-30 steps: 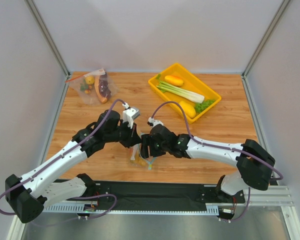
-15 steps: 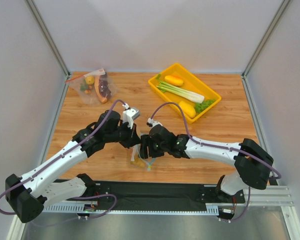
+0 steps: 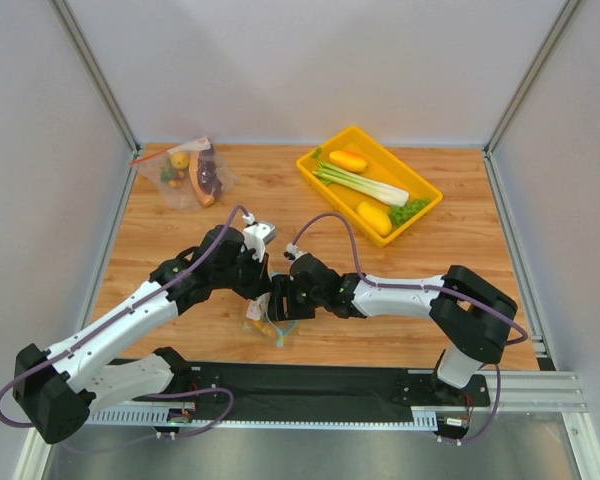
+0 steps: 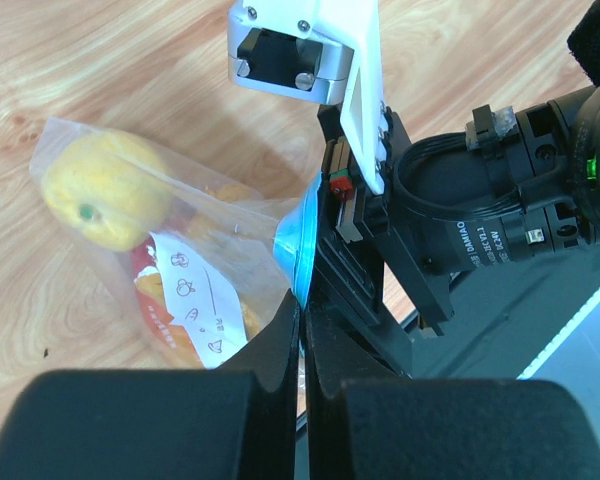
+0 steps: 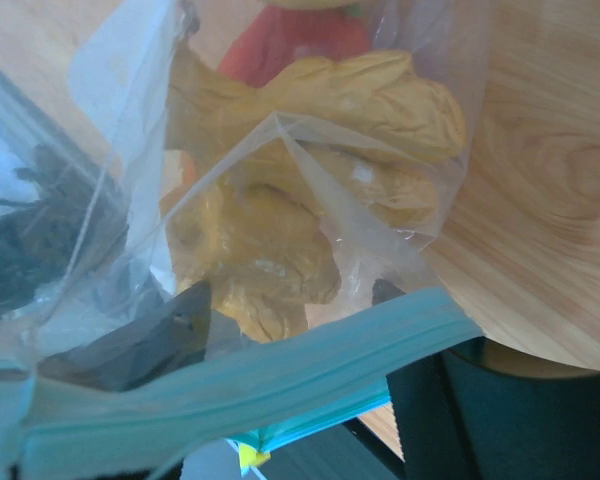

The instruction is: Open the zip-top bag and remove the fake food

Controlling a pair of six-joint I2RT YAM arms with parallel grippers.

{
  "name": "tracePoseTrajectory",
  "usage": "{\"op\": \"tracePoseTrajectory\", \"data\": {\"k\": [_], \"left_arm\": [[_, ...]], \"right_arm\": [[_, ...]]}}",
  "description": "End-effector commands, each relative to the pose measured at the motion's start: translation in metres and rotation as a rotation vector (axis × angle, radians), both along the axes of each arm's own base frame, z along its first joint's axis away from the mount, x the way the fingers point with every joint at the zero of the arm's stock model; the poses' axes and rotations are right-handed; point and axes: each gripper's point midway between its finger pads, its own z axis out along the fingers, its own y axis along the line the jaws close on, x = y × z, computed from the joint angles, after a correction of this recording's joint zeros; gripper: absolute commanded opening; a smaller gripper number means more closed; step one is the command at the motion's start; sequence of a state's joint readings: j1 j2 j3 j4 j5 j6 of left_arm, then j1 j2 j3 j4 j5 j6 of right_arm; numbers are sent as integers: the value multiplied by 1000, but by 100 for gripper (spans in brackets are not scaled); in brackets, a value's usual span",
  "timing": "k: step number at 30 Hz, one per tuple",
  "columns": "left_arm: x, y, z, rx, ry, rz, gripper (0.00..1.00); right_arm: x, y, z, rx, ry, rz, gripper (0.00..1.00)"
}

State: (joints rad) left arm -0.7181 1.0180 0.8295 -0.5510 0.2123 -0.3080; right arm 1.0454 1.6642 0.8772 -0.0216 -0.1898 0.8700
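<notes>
Each arm is built of white tubular links between chunky black joint housings. The left arm (image 3: 120,325) rises from the lower left of the top view and the right arm (image 3: 400,297) from the lower right. A thin purple cable (image 3: 325,217) runs along each.

At the top of the left wrist view, a white bracket (image 4: 320,25) carries a silver block (image 4: 280,62) with two screws. To its right is a black wrist housing (image 4: 490,240) with white lettering and a small green light (image 4: 592,165). The left jaws are matte black along the bottom edge.
</notes>
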Motion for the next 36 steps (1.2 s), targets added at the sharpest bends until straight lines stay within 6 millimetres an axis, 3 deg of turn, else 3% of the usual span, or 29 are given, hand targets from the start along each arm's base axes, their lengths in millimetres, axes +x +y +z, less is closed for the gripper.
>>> {"op": "tracePoseTrajectory", "data": {"k": [1,8,12,14,21,24,25,30,32,36], "left_arm": [[0,-46,42,-209,-78,-131,0],[1,-40,41,-193,-92,-113,0],[3,-37,40,-173,-102,-101,0],[7,-32,40,-152,-118,-79,0],[14,-19,44,-116,-163,-20,0],[13,-16,41,-110,-166,-7,21],[13,-14,42,-110,-171,-2,39],[12,-6,37,-98,-180,33,56],[13,-3,38,-103,-190,48,84],[14,8,26,-84,-188,113,90]], "right_arm": [[-14,59,60,313,-71,151,63],[-11,57,58,304,-99,143,27],[-8,47,56,254,-127,131,14],[-2,37,55,215,-160,101,9],[3,16,53,147,-200,71,7],[10,10,50,136,-204,50,7],[10,8,48,131,-201,47,7],[18,2,44,123,-200,25,7],[20,0,43,120,-199,20,7],[24,-4,40,112,-200,10,7]]}}
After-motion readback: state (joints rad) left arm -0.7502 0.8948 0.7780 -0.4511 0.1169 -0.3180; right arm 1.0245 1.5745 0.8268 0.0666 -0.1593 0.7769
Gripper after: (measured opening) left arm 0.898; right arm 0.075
